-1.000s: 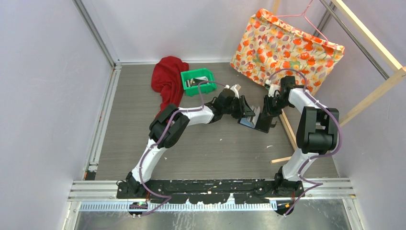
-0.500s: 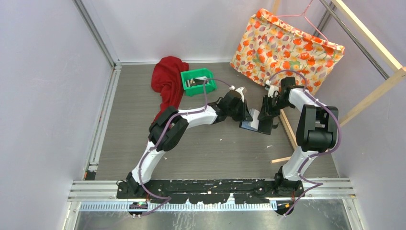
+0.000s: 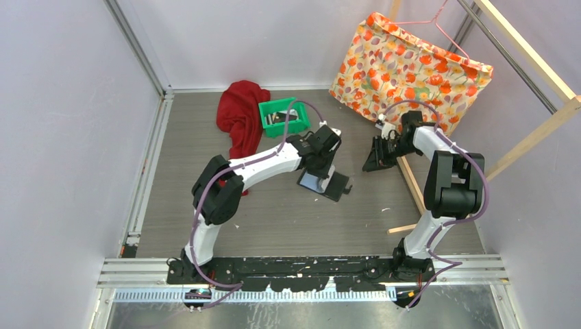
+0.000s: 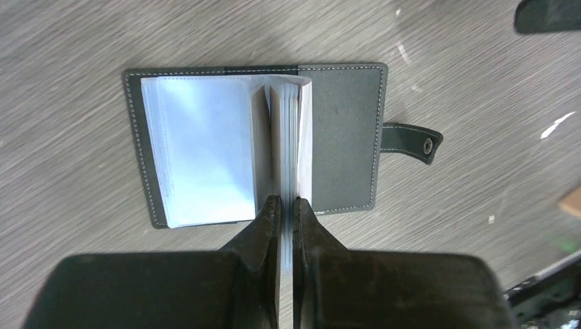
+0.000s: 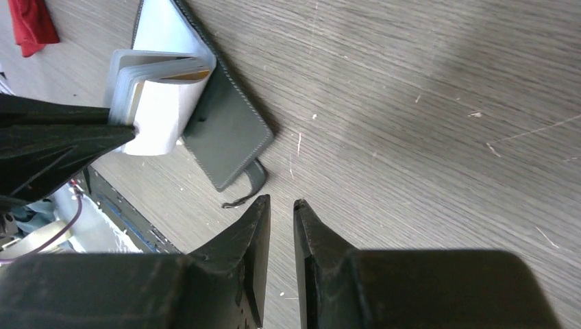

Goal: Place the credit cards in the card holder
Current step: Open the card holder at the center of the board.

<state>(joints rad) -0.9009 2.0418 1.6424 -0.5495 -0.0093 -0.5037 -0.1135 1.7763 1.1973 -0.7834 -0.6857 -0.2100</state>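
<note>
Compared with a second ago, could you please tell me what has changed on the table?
The left gripper closed on the card holder by its inner pockets and moved it left, toward the bases. The right gripper let go, now empty. Red cloth, green bin, floral bag unchanged.

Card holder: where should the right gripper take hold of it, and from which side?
Probably the free black cover of the card holder, at the edge bearing the snap tab, coming in low from that side. It lies flat and open on the table, and the left gripper is shut on the pocket pages from another edge.
</note>
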